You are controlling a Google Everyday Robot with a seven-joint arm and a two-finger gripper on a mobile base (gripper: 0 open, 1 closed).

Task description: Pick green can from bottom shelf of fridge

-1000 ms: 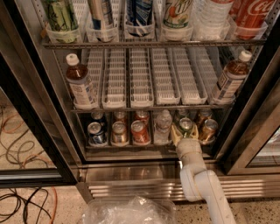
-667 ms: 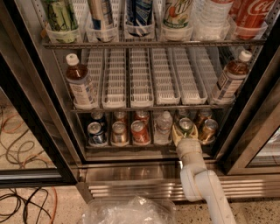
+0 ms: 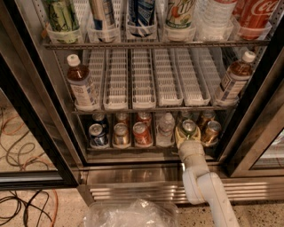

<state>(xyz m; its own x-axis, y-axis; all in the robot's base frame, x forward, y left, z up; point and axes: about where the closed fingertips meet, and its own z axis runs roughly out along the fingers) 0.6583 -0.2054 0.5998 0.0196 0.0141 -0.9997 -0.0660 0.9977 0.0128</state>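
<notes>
Where right lanes of bottom shelf [image 3: 133, 149] sit — green can [image 3: 188, 127] inside pincer [image 3: 188, 134] | apparently clamped on it

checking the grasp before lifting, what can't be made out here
- Camera view: green can side, hidden by the gripper at it on the bottom shelf.
- Camera view: rear cans there, hidden by front cans and the rack above.
- Camera view: top-row drinks, cut off by the upper edge.

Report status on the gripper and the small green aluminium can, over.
Gripper at the small green aluminium can, bottom wire shelf. Can upright in its lane. Bronze-orange can close beside it one side, clear plastic bottle the other.
</notes>
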